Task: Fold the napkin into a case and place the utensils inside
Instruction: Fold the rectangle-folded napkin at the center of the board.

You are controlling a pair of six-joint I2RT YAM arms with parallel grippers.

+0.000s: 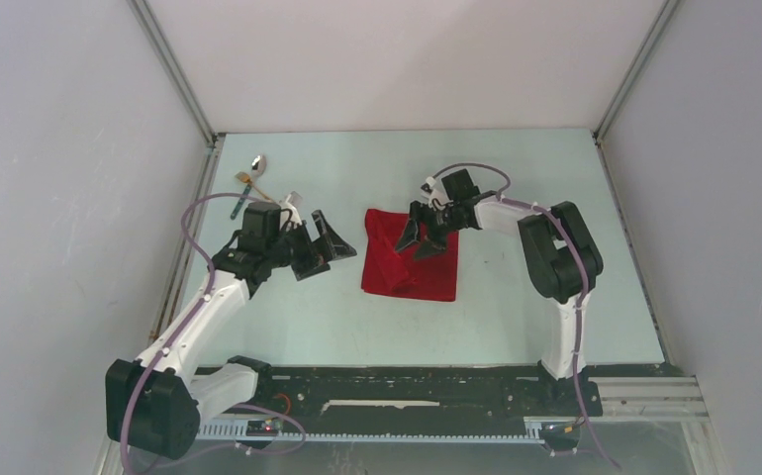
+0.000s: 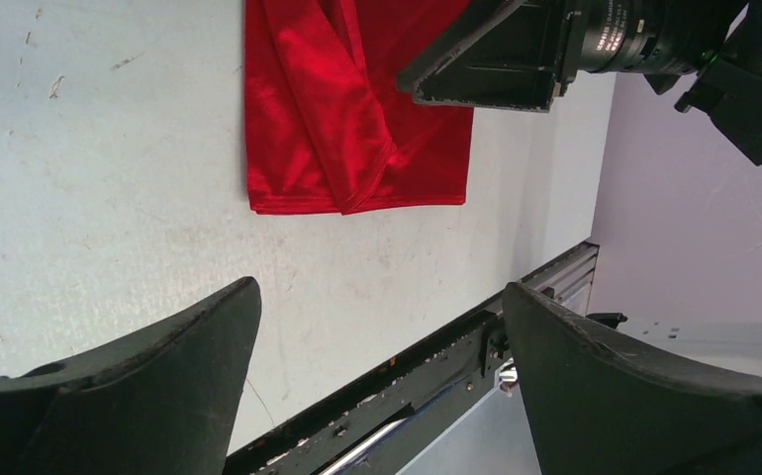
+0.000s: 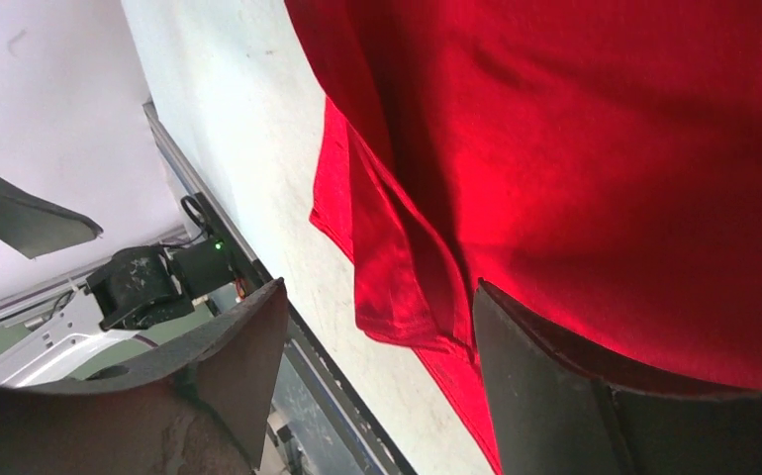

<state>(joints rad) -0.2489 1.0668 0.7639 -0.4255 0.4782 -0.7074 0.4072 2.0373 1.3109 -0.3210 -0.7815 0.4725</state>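
The red napkin (image 1: 409, 259) lies folded as a creased rectangle in the middle of the table, with layered edges showing (image 2: 328, 109). My right gripper (image 1: 421, 243) hovers over its far half, open. In the right wrist view (image 3: 378, 287) one finger rests against the cloth (image 3: 605, 148), and bare table shows between the jaws. My left gripper (image 1: 326, 249) stands open just left of the napkin, with nothing between its fingers (image 2: 379, 287). The utensils lie at the far left: a silver spoon (image 1: 256, 163) with a teal handle and a gold fork (image 1: 250, 181).
The pale table (image 1: 516, 178) is enclosed by white walls on three sides. A black mounting rail (image 1: 407, 381) runs along the near edge between the arm bases. The right arm's wrist (image 2: 516, 59) shows at the top of the left wrist view.
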